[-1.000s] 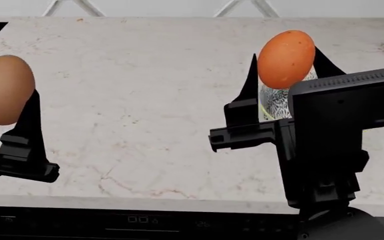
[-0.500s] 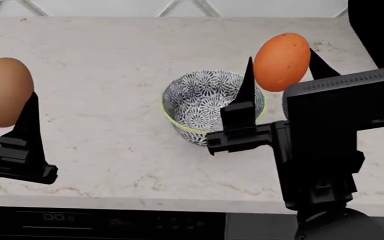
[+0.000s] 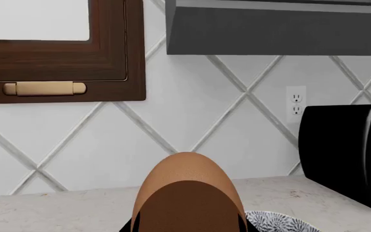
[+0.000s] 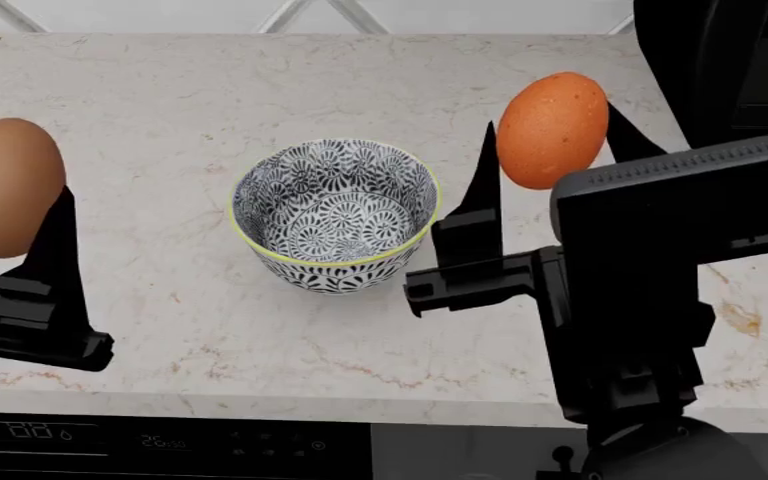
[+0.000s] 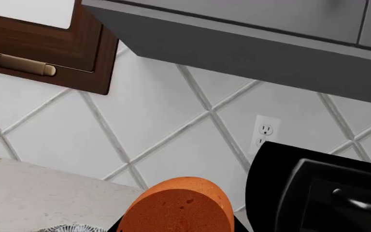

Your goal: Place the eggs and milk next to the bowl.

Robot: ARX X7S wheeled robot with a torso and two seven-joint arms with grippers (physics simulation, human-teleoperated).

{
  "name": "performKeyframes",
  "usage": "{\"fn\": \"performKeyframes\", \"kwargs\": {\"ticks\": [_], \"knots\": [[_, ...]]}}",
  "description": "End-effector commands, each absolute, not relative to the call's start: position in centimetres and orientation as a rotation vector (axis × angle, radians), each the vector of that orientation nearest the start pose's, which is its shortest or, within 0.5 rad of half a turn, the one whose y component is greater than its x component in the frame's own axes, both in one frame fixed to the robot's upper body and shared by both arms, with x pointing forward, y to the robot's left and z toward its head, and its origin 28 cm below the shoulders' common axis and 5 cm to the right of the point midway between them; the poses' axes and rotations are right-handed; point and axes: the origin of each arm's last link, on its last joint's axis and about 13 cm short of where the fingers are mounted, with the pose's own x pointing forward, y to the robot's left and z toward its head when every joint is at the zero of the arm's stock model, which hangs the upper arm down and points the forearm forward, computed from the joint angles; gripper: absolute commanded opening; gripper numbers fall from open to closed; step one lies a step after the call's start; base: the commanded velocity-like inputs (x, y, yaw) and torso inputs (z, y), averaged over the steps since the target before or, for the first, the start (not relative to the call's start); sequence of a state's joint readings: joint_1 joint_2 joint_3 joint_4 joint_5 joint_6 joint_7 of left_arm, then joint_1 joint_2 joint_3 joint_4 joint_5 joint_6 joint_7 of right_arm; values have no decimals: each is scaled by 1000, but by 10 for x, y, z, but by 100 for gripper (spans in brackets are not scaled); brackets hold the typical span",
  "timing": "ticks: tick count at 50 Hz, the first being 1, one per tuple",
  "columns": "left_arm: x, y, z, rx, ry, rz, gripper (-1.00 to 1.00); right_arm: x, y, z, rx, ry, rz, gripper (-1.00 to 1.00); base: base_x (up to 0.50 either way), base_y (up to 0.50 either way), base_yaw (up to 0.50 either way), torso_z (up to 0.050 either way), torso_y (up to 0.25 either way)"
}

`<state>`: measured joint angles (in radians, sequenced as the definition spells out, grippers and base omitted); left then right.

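Progress was partial at this moment: both eggs were held up in the air, and neither yet lay on the tabletop [image 4: 197, 90]. The left tool [image 4: 17, 215] was closed on the brown egg [image 4: 8, 187], raised at about nine o'clock from the bowl [image 4: 335, 212] and well apart from it. The same egg filled the lower middle of the left wrist view [image 3: 187, 193], with a sliver of the bowl's patterned rim [image 3: 282, 223] just showing beside it. The right tool [image 4: 551, 140] was closed on the orange egg [image 4: 554, 129], raised at about two o'clock from the bowl and near its rim as the head view showed it. That egg also sat low in the right wrist view [image 5: 180, 205].

The bowl stood upright and empty on the tabletop between the two arms. A black appliance [image 4: 724, 65] stood at about two o'clock from it, against the tiled wall [image 3: 172, 121].

The milk could not be made out in any view; a small blue speck at the head view's right edge was too small to tell. By my judgement, what was left was to lower each egg to the tabletop beside the bowl, let go, and then fetch and set down the milk.
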<state>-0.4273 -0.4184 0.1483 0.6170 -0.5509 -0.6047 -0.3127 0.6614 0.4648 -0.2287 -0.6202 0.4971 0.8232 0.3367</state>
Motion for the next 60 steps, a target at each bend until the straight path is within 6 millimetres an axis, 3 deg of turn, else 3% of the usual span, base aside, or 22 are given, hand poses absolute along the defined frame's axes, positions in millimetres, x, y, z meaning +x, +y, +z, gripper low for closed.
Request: {"fn": "performKeyframes", "kwargs": {"ticks": [1,30,38,60], "knots": [[242,226,193,-29,-321,-129,-100,259,-121,229,-194,-333,71,-100,211,0,0,0,0],[242,226,194,-31,-323,-128,-100,258,-121,229,-199,-336,79,-100,315,-1,0,0,0],[242,226,194,-26,-311,-135,-100,258,-121,229,-195,-335,79,-100,0,0,0,0,0],[211,254,206,45,44,-331,-100,256,-120,225,-185,-328,91,-100,0,0,0,0,0]]}}
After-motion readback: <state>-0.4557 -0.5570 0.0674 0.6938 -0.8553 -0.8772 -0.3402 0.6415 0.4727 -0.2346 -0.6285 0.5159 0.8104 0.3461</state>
